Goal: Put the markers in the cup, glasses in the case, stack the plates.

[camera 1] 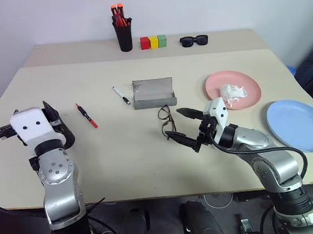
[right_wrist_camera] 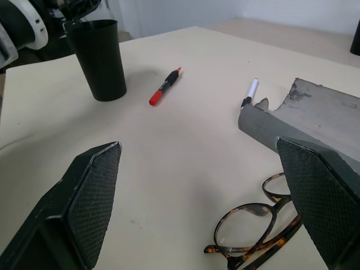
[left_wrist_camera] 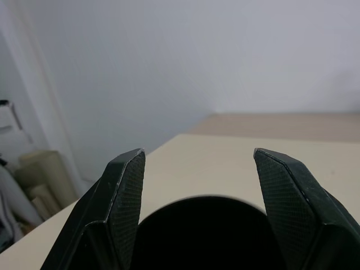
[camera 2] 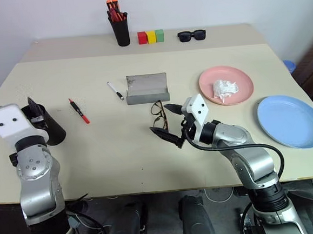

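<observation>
The right gripper [camera 1: 185,126], its two black fingers [right_wrist_camera: 93,202] faced with cross-hatched pads, stands spread wide and empty at the table's centre, with the thin tortoiseshell-rimmed glasses [camera 1: 166,121] lying folded between and just beyond its fingertips. At 12 o'clock from the glasses sits the grey rectangular case [camera 1: 153,93], open, its silvery lining rough and mottled. Two slim markers lie apart at 10 o'clock: the white marker [camera 1: 121,95] with a black cap, just beside the case, and the red marker [camera 1: 86,115] with a black section farther out. At the table's 9 o'clock edge the left gripper [left_wrist_camera: 197,185] is released, its fingers apart on either side of the round rim of the matte black cup [right_wrist_camera: 102,59], which stands upright. Two smooth round plates rest at 3 o'clock: the pink plate [camera 1: 247,87], carrying one crumpled white tissue [camera 1: 233,93], and the blue plate [camera 1: 298,124], bare, near the table's edge.
</observation>
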Controlling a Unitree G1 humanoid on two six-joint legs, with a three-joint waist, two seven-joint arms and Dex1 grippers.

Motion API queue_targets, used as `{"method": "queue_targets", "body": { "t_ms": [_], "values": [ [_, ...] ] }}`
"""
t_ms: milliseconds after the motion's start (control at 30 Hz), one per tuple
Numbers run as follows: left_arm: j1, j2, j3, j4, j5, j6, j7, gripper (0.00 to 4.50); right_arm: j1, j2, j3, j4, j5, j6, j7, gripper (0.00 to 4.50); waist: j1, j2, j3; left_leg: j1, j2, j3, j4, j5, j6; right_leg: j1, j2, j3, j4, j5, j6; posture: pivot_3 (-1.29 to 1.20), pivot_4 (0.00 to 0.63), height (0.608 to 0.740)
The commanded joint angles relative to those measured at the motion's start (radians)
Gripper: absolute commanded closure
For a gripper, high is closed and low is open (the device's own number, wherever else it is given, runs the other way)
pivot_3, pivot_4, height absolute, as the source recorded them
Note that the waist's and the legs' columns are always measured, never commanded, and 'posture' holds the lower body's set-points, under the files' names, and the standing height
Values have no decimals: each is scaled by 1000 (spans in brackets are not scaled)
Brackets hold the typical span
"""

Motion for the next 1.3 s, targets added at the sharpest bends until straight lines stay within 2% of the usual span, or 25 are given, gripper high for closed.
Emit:
{"method": "queue_targets", "body": {
  "t_ms": [33,167,267,300,433,533,767,1167,1300],
  "values": [
    [-83,24,-45,-17,-28,9,-51,1379,-6,8,3,-36,9,-4,-4,0,2,-1,1,0,0,0,0,0,0,0,0,0,0,0,0,0,150,740],
    [-197,36,-115,14,-76,86,-138,1379,-10,12,4,-32,5,-4,-7,0,0,-1,1,-1,0,0,0,0,0,0,0,0,-1,-1,-1,0,150,740],
    [-284,0,-114,58,-106,277,-124,579,-11,15,3,-29,2,-7,-13,0,-3,-1,1,-1,0,0,-1,0,0,0,0,0,-3,0,1,0,150,740],
    [-314,-14,-103,81,-107,358,-106,36,-10,16,3,-28,0,-8,-15,0,-4,-1,1,-1,0,0,-1,0,0,0,0,0,-3,0,1,0,150,740],
    [-468,-74,-30,225,-73,649,15,36,-2,16,4,-29,-3,-11,-20,0,-4,-3,2,-1,0,-1,-3,0,0,-1,1,-1,-2,0,1,0,150,740],
    [-564,-107,36,337,-71,770,72,36,0,17,7,-29,-6,-12,-24,0,-6,-7,4,-1,0,-1,-3,0,0,-1,1,-1,-2,0,1,0,150,740],
    [-700,-144,204,568,-106,782,168,36,5,18,6,-30,-11,-12,-32,0,-1,-9,5,-2,-1,-1,-4,0,0,-3,0,-1,-2,0,1,0,150,740],
    [-779,-80,300,800,-158,637,275,36,24,11,3,-39,-17,-10,-36,0,0,-9,5,-2,-1,-1,-4,0,-1,-3,-1,-1,-1,1,1,0,150,740],
    [-778,-68,307,808,-174,633,300,1823,29,9,1,-41,-17,-10,-37,0,-3,-9,5,-2,-1,-1,-4,0,-1,-4,-1,-1,-1,1,1,0,150,740]
  ]
}}
